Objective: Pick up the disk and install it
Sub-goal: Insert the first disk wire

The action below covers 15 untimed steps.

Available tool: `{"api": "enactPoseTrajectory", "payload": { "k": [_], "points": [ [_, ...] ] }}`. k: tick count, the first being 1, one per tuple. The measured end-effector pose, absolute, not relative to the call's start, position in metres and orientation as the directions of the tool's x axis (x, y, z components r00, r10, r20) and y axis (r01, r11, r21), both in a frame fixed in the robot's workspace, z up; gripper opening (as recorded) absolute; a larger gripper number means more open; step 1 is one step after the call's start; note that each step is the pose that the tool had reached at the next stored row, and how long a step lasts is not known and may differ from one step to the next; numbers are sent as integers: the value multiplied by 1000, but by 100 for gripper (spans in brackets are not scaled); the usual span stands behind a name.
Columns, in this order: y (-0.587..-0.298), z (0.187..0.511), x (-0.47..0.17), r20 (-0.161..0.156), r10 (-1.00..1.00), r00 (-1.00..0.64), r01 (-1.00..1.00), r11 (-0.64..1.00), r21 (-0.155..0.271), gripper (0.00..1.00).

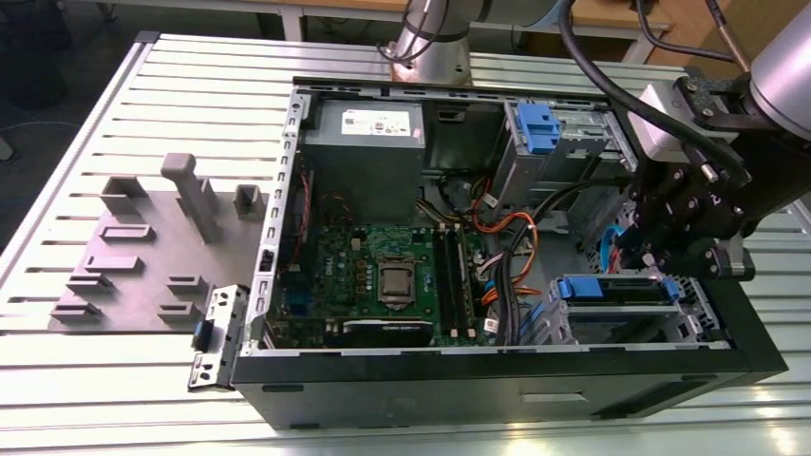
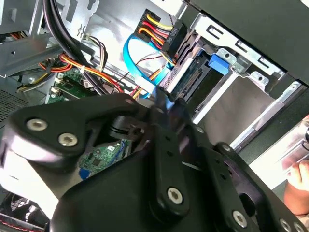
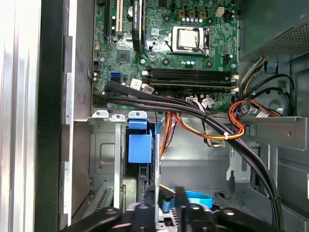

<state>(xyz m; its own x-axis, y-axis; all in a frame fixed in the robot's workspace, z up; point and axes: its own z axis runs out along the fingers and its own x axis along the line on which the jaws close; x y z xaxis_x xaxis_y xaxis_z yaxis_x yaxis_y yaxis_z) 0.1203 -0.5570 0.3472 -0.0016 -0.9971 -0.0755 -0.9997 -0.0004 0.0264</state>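
I am holding my claw [image 1: 671, 249] down inside the open computer case [image 1: 507, 375], just above the drive cage [image 1: 690, 318]. I cannot tell how far it is parted. The disk [image 1: 614, 289] is sitting in that cage, blue rails seated, cables [image 2: 159, 36] reaching its back edge.

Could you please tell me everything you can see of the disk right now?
The disk sits in the drive cage at the lower corner of the open computer case, toward the exterior view's right. What shows is mostly its blue plastic rail and tab; the silver body is largely hidden by the metal cage. It lies flat and level in the bay. In the first wrist view its blue tab stands between the cage walls. The claw hovers right at its far end; whether they touch is unclear.
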Motion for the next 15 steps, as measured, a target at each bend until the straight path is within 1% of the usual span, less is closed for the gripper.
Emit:
{"api": "enactPoseTrajectory", "payload": {
  "k": [1, 3, 10, 15],
  "points": [
    [-557, 347, 120, -75, -997, -2, -1000, 0, 27, 28],
    [-557, 347, 120, -75, -997, -2, -1000, 0, 27, 16],
    [-558, 347, 120, -76, -997, -2, -1000, 0, 27, 16],
    [-564, 347, 120, -75, -997, -2, -1000, 0, 27, 16]
  ]
}}
